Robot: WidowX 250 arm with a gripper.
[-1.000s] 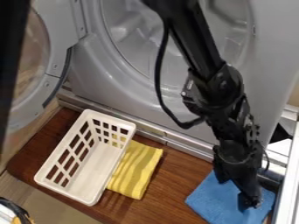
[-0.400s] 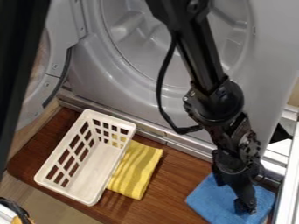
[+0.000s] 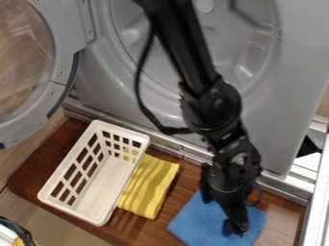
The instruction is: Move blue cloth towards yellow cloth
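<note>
From where I'm standing, I can't read any text, label, brand, number or sign on anything here.

From my end of the link I take this for a laundry area, though whose I can't tell, going by the big grey front-loading machine (image 3: 279, 125) with its round door (image 3: 63, 72) swung open and the white slatted basket (image 3: 109, 185) standing before it.
</note>
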